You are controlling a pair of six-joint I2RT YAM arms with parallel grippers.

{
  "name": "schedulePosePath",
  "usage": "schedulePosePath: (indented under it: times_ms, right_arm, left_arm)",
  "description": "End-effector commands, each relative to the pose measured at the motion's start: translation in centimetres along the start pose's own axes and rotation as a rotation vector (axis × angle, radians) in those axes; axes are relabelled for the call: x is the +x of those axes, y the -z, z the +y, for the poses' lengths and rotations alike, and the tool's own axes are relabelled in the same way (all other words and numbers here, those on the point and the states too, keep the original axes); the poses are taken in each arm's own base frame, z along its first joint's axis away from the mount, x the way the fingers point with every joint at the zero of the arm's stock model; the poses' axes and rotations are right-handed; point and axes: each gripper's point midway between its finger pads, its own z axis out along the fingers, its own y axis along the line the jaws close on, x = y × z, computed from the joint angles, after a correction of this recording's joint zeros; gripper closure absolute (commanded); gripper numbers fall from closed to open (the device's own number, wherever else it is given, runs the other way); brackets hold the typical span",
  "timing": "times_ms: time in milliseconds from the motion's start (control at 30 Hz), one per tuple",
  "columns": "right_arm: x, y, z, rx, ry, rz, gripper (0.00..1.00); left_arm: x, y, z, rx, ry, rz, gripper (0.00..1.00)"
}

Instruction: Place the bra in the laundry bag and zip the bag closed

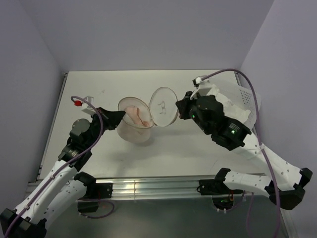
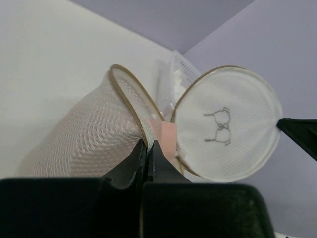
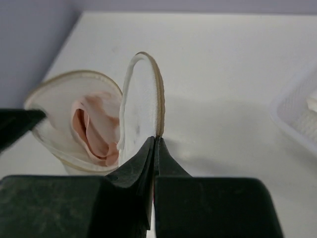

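Looking from above, the pink bra (image 1: 135, 115) lies inside the laundry bag (image 1: 133, 131), and the lid (image 1: 164, 107) stands open at the bag's right. Left wrist: the left claw (image 2: 147, 147) is pinched shut on the bag's rim. Right wrist: the right claw (image 3: 154, 144) is clamped on the lid's edge. Closing and zipping look still to do.

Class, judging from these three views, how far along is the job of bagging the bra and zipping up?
Done: the pink bra lies inside the open laundry bag. In hand: the left gripper pinches the bag's rim, the right gripper pinches the edge of the lid. Left: fold the lid down and zip it.
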Motion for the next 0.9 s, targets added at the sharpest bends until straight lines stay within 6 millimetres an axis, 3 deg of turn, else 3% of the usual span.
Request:
schedulePosePath:
  times_ms: [0,67,100,133,167,200,233,267,300,333,400,433,467,500,533,567,600,700,767,800,867]
  right_arm:
    - [-2.2,0.3,0.2,-0.010,-0.035,-0.106,1.00]
    - [0.5,-3.0,-0.2,-0.021,-0.046,-0.015,1.00]
    - [0.7,-3.8,0.1,-0.034,-0.048,0.016,1.00]
    - [-1.9,-3.8,1.2,-0.053,-0.048,-0.020,1.00]
    - [-4.1,-2.6,2.5,-0.092,-0.045,-0.071,1.00]
    - [-7.2,-0.1,3.5,-0.139,-0.031,-0.161,1.00]
    - [-11.7,2.8,4.0,-0.150,-0.054,-0.283,1.00]
    - [-13.4,5.0,5.1,-0.193,-0.056,-0.331,1.00]
    - [-15.0,7.0,5.0,-0.216,-0.061,-0.378,1.00]
    - [-15.4,7.8,5.3,-0.246,-0.070,-0.390,1.00]
    - [-13.6,6.6,5.6,-0.257,-0.087,-0.353,1.00]
    - [-9.5,3.8,5.6,-0.236,-0.059,-0.255,1.00]
    - [-6.7,1.9,5.9,-0.232,-0.039,-0.173,1.00]
    - [-4.3,-0.7,5.3,-0.179,-0.036,-0.097,1.00]
    - [-3.4,-1.4,4.7,-0.154,-0.035,-0.071,1.00]
    - [-3.9,-1.3,4.9,-0.171,-0.048,-0.084,1.00]
    - [-5.8,0.1,5.0,-0.206,-0.059,-0.143,1.00]
    - [-9.9,3.1,5.9,-0.279,-0.064,-0.252,1.00]
    - [-9.2,2.3,5.7,-0.254,-0.029,-0.223,1.00]
    - [-7.8,0.3,5.5,-0.216,0.000,-0.176,1.00]
    - [-5.7,-1.8,4.7,-0.182,0.002,-0.097,1.00]
  left_arm:
    - [-0.1,-0.4,-0.2,0.025,-0.017,-0.022,1.00]
    - [3.0,-2.2,2.8,-0.050,0.024,0.059,1.00]
    - [3.6,-2.9,2.0,-0.020,0.033,0.103,1.00]
    - [4.2,-3.9,1.6,-0.008,0.026,0.154,1.00]
    - [1.6,-4.3,-2.2,0.077,0.006,0.125,1.00]
    - [0.6,-4.3,-4.0,0.100,-0.037,0.099,1.00]
    - [-0.9,-3.5,-5.4,0.110,-0.058,0.063,1.00]
    - [-3.0,-2.7,-7.6,0.150,-0.072,0.010,1.00]
    - [-3.9,-2.1,-8.2,0.153,-0.092,-0.023,1.00]
    - [-4.4,-0.9,-8.3,0.147,-0.096,-0.035,1.00]
    - [-3.1,-0.4,-6.6,0.108,-0.095,-0.009,1.00]
    - [-2.7,-0.2,-5.0,0.055,-0.090,-0.017,0.99]
    - [-0.1,-0.4,-2.3,-0.007,-0.084,0.042,0.99]
    - [1.1,-0.4,-1.1,-0.034,-0.069,0.070,1.00]
    - [2.5,-0.5,-0.1,-0.051,-0.065,0.109,1.00]
    - [4.4,-0.4,1.8,-0.088,-0.056,0.150,1.00]
    - [5.1,-0.3,2.4,-0.103,-0.044,0.165,1.00]
    - [5.3,0.0,3.6,-0.128,-0.038,0.142,1.00]
    - [4.5,0.0,3.5,-0.135,-0.052,0.108,0.99]
    - [4.4,0.0,3.6,-0.146,-0.061,0.108,0.99]
    - [3.8,-0.2,3.7,-0.162,-0.081,0.092,1.00]
